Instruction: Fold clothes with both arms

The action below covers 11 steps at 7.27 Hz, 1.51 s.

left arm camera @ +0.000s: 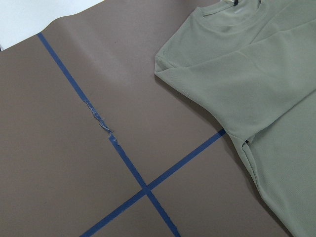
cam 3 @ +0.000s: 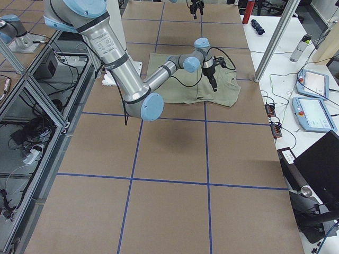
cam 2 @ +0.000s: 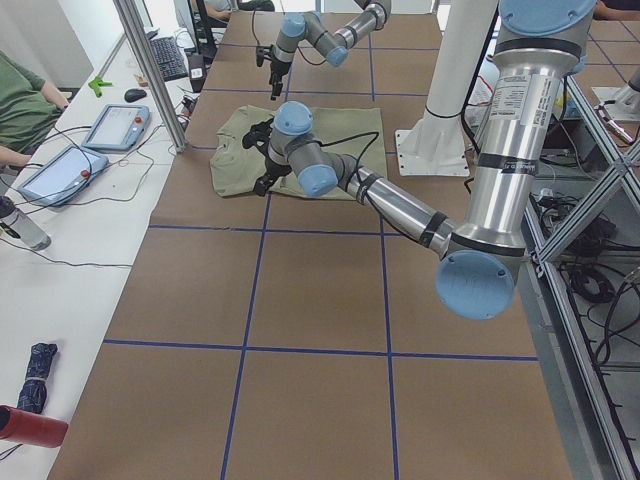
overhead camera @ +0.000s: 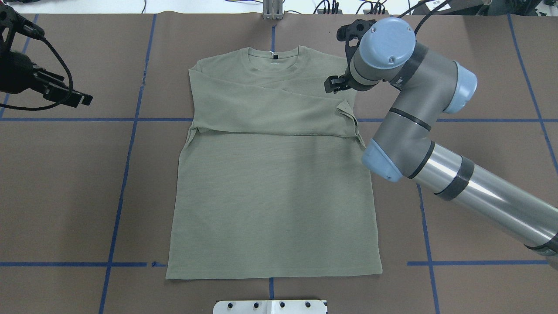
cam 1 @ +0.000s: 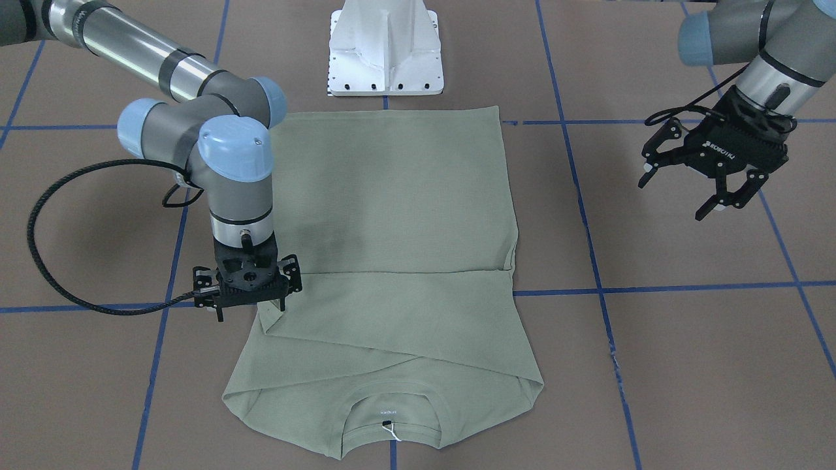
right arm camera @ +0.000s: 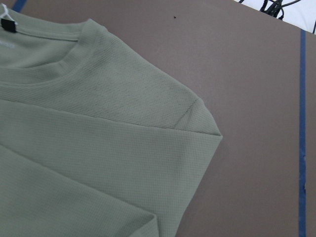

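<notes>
The green shirt (cam 1: pixel 392 209) lies flat in the middle of the brown tabletop (cam 1: pixel 686 359), hem toward the robot's base and collar at the far end. Both sleeves are folded across the chest, one overlapping the other. The right end effector (cam 1: pixel 250 301) points straight down over the shirt's edge, just below its shoulder, by the folded sleeve, fingers spread and holding nothing. The left end effector (cam 1: pixel 676 196) hangs above bare tabletop, well apart from the shirt, jaws wide and empty.
</notes>
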Each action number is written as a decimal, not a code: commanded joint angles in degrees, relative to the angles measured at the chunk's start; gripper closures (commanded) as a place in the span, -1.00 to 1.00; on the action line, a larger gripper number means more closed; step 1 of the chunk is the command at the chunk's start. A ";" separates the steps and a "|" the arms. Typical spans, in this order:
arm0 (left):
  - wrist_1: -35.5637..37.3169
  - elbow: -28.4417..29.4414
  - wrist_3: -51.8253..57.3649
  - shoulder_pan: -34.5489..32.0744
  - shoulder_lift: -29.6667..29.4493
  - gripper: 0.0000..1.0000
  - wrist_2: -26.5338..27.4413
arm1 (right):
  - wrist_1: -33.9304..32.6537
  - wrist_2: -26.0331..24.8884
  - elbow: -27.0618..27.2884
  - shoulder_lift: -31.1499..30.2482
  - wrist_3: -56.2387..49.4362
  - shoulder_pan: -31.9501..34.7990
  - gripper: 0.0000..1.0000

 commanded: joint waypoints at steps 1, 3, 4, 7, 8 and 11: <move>-6.63 -0.40 -17.58 0.44 0.84 -1.00 0.62 | 4.33 3.47 13.05 -7.58 22.57 -0.94 -1.00; -19.28 -0.75 -34.74 3.94 5.48 -1.00 2.54 | 19.92 2.79 21.43 -19.87 42.46 -4.01 -0.99; -23.52 -2.06 -43.60 8.84 7.42 -1.00 8.21 | 26.62 -0.35 23.20 -25.93 46.63 -6.37 -0.99; -23.22 -7.94 -59.90 30.08 12.34 -1.00 28.94 | 27.56 -13.69 30.06 -38.10 54.89 -17.95 -0.86; -22.95 -8.05 -65.09 37.03 12.71 -1.00 35.88 | 27.48 -17.74 30.77 -39.95 59.20 -21.91 -0.87; -17.52 -8.05 -80.57 49.20 11.84 -0.57 47.63 | 23.79 -26.47 30.69 -40.15 62.05 -29.67 -0.88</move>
